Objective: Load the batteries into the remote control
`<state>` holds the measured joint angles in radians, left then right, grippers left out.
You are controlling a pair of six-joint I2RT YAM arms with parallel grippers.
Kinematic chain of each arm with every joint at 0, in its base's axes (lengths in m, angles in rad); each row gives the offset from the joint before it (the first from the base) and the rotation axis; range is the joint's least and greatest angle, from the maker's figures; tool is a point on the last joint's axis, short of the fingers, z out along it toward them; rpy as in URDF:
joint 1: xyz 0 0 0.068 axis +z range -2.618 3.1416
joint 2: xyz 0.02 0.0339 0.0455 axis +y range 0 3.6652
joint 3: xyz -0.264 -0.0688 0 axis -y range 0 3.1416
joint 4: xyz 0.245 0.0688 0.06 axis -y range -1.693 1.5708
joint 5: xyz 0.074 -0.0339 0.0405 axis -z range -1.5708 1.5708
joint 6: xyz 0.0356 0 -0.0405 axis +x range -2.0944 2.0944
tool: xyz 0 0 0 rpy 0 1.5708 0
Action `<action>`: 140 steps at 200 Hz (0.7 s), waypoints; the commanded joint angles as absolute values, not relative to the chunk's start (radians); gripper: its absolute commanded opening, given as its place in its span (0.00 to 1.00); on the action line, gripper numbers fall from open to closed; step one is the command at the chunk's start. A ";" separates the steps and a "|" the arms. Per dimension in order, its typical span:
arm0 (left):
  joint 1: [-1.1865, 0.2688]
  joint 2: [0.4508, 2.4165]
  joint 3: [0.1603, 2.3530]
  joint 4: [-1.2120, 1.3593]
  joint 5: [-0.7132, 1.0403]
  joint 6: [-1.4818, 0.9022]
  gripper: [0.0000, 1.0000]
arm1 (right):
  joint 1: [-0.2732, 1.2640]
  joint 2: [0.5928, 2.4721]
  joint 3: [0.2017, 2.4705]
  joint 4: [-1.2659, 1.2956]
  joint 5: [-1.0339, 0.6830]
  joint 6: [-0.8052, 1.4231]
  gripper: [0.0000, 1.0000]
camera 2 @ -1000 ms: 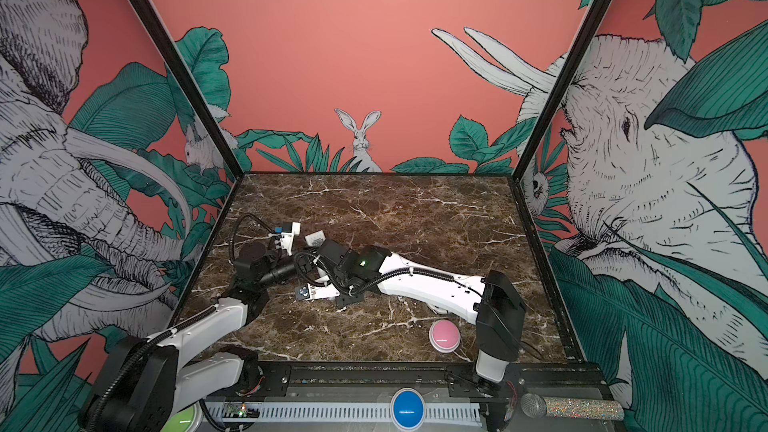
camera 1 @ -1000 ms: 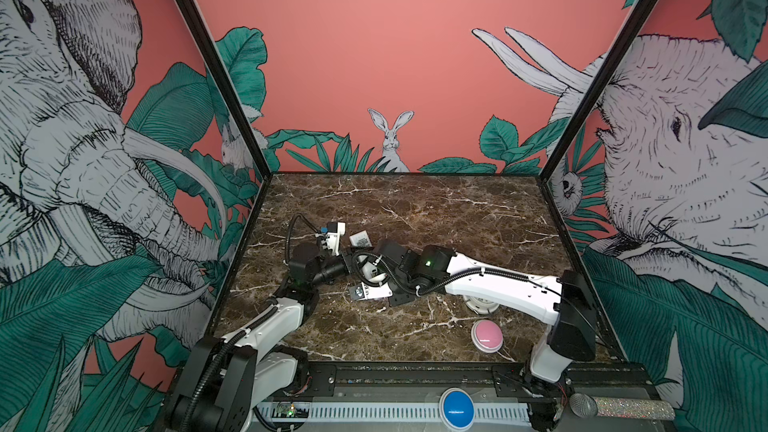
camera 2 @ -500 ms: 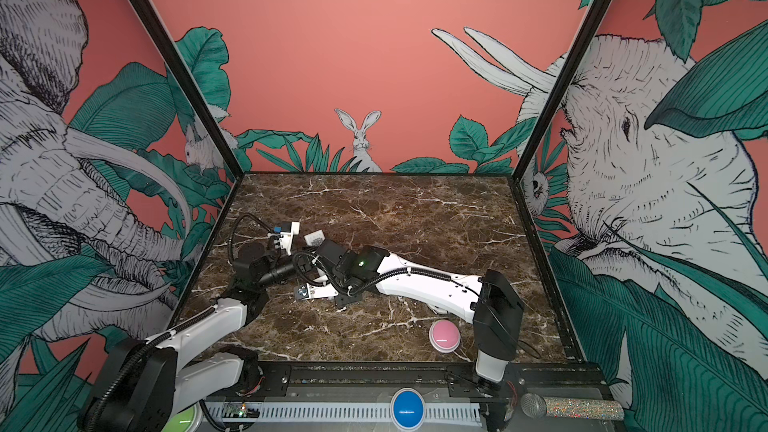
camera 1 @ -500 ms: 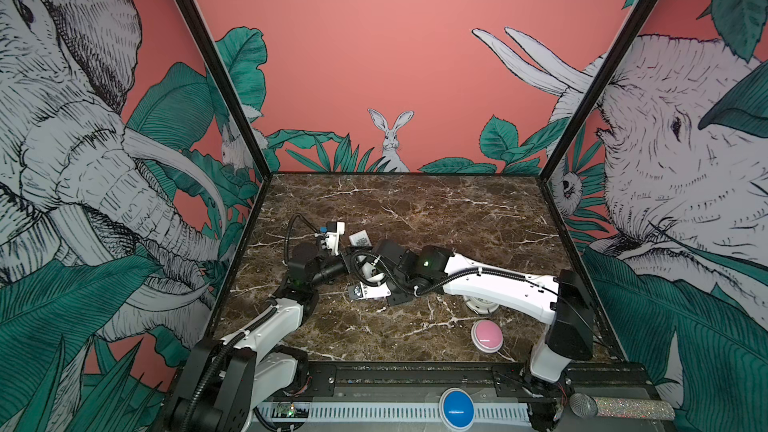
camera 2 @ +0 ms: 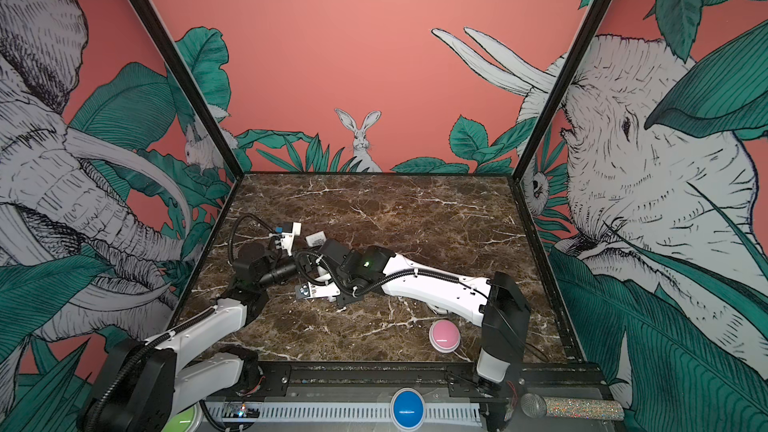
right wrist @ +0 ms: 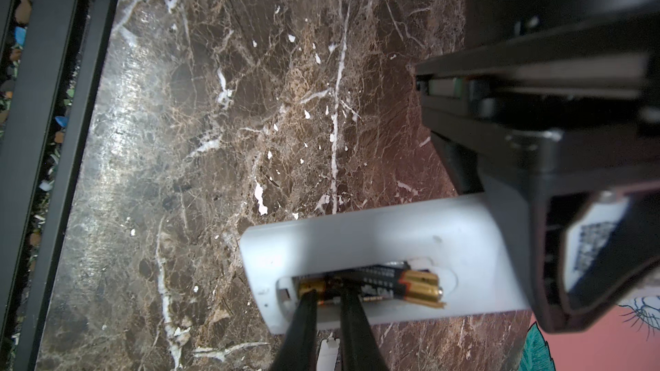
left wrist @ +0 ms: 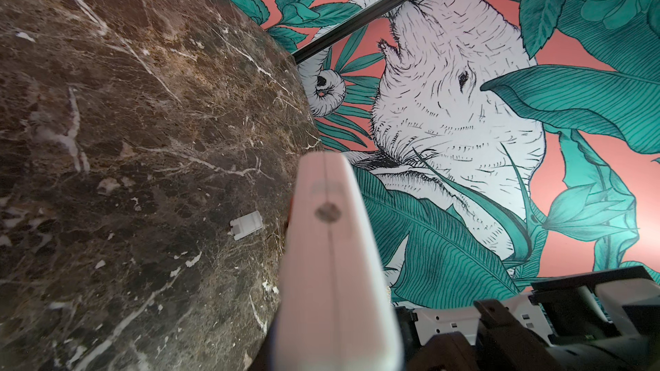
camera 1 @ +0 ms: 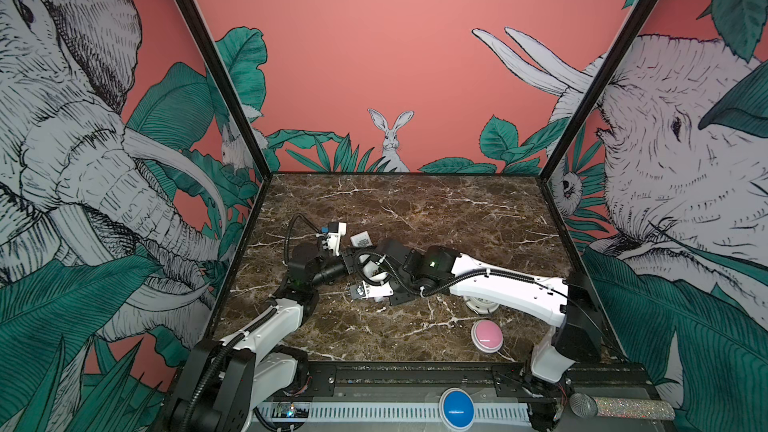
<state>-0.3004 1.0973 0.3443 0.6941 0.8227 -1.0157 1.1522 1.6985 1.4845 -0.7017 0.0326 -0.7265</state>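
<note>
Remote control point(right wrist: 375, 237) hangs over the marble table point(right wrist: 250, 101), clamped in my left gripper point(camera 1: 351, 264) to steady its open back for my right gripper point(right wrist: 330, 294), whose tips straddle a battery point(right wrist: 393, 280) in the compartment, though whether pinching or free I cannot tell.

One remote control point(right wrist: 393, 244) is in view, with what look like two batteries point(right wrist: 393, 281) in its open compartment, and one small white cover piece point(left wrist: 246, 224) lies on the bench point(camera 1: 415, 209). There are three round buttons: one pink button point(camera 1: 486, 336), one blue button point(camera 1: 457, 406) and one green button point(camera 2: 183, 421). There is also one microphone point(camera 1: 619, 407) and one round white object point(camera 1: 480, 305), partly hidden.
</note>
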 commanded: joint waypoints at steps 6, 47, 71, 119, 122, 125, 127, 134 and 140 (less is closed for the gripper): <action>-0.325 1.048 0.377 0.785 0.951 -1.096 0.00 | 1.141 1.707 1.465 -0.662 0.054 -0.735 0.17; -0.326 1.049 0.374 0.785 0.950 -1.094 0.00 | 1.141 1.700 1.471 -0.679 0.046 -0.736 0.19; -0.325 1.050 0.373 0.787 0.950 -1.095 0.00 | 1.143 1.698 1.471 -0.688 0.049 -0.738 0.19; -0.326 1.049 0.374 0.788 0.950 -1.094 0.00 | 1.149 1.700 1.475 -0.696 0.062 -0.744 0.19; -0.326 1.051 0.374 0.788 0.950 -1.095 0.00 | 1.149 1.700 1.476 -0.695 0.063 -0.744 0.19; -0.325 1.051 0.374 0.788 0.950 -1.094 0.00 | 1.149 1.700 1.475 -0.696 0.063 -0.744 0.19; -0.326 1.051 0.374 0.788 0.950 -1.094 0.00 | 1.148 1.700 1.476 -0.696 0.064 -0.744 0.19; -0.325 1.051 0.374 0.788 0.948 -1.093 0.00 | 1.149 1.700 1.476 -0.697 0.065 -0.744 0.19; -0.326 1.051 0.374 0.787 0.949 -1.092 0.00 | 1.149 1.699 1.476 -0.697 0.067 -0.745 0.19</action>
<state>-0.3012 1.0973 0.3443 0.6941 0.8341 -1.0279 1.1522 1.6920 1.4845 -0.7036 0.0273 -0.7315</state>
